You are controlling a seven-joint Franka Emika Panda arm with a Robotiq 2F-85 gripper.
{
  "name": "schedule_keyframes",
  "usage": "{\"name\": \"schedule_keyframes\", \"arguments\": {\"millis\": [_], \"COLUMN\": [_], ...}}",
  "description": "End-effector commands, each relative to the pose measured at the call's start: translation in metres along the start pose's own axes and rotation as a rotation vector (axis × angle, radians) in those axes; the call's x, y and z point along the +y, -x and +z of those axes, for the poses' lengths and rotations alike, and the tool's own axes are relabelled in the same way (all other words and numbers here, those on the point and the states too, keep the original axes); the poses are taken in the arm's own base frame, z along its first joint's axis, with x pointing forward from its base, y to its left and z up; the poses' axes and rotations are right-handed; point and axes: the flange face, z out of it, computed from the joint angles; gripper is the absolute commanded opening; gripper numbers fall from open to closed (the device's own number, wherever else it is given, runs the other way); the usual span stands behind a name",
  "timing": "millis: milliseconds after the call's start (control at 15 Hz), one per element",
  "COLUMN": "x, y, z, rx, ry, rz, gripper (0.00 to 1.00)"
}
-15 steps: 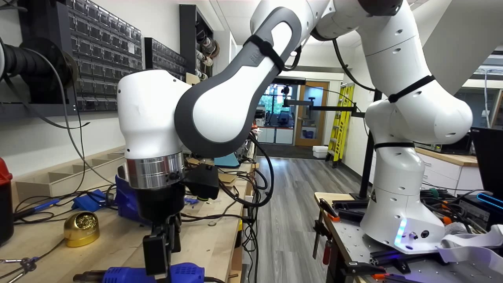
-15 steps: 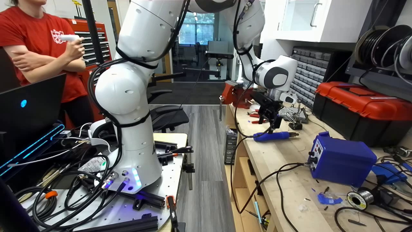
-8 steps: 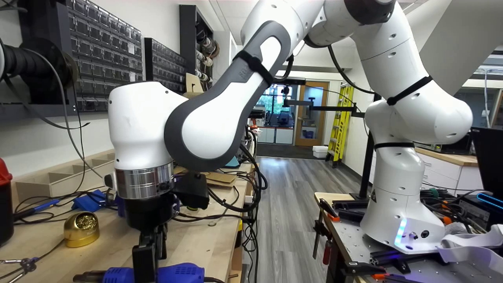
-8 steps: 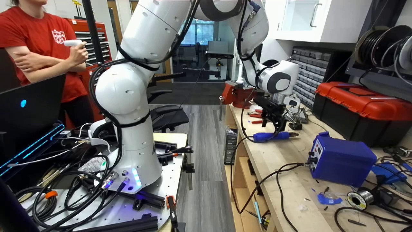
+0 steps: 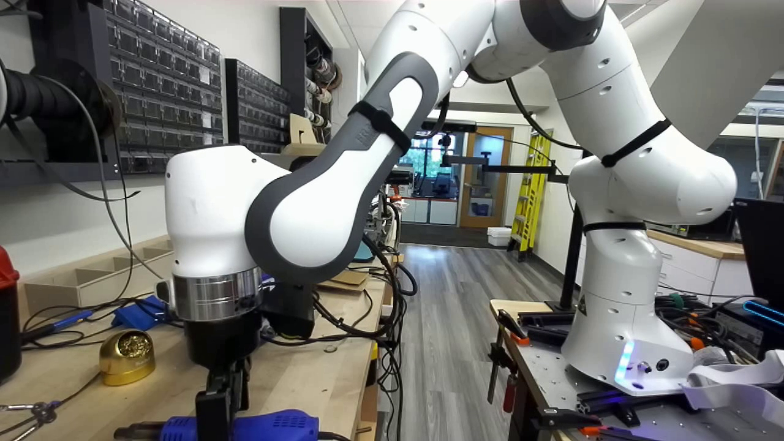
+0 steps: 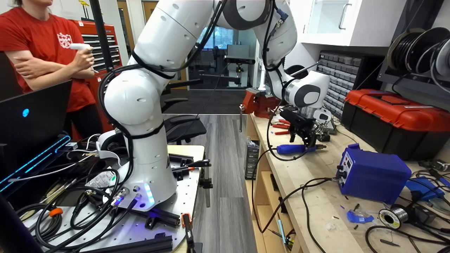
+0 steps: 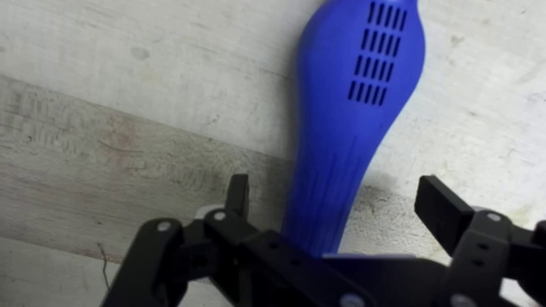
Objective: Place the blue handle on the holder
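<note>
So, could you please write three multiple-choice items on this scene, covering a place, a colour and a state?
1. Where does the handle lie?
A) on the chair
B) on the floor
C) on the bench

2. What colour is the toolbox lid?
A) red
B) green
C) white

3. What state is the tool in?
A) shut on the handle
B) open
C) shut on nothing

1 C: it rests there in both exterior views.
2 A: its red top shows plainly in an exterior view.
3 B: the wrist view shows the jaws apart, with a gap on either side of the handle.
</note>
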Motion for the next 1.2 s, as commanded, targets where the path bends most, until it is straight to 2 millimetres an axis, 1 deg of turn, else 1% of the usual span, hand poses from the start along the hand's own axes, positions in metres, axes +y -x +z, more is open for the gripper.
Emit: {"name": "schedule_keyframes", "arguments": {"millis": [0,133,400,467,533,600,667,1067,1133], "x": [0.001,-0.001,-0.006,-0.008,-0.01,-0.011,-0.012,-0.011,-0.01], "y": [-0.002,0.0,0.002,0.003,0.004,0.005,0.005,0.007,0.007], "z": [0.0,-0.003,0.003,0.002,0.0,-0.002,-0.002,-0.009,-0.012], "rx": [0.017,0.014,-0.005,-0.008,-0.003,0.0,0.0,0.016,0.022], "ry": [0.027,0.041,0.04,0.041,0.042,0.044,0.043,0.039,0.04], "rz": [0.051,0.083,0.126,0.142,0.157,0.159,0.163,0.171,0.174], "gripper": [1.0,1.0,1.0,0.75,0.74,0.69,0.6,0.22,0.14]}}
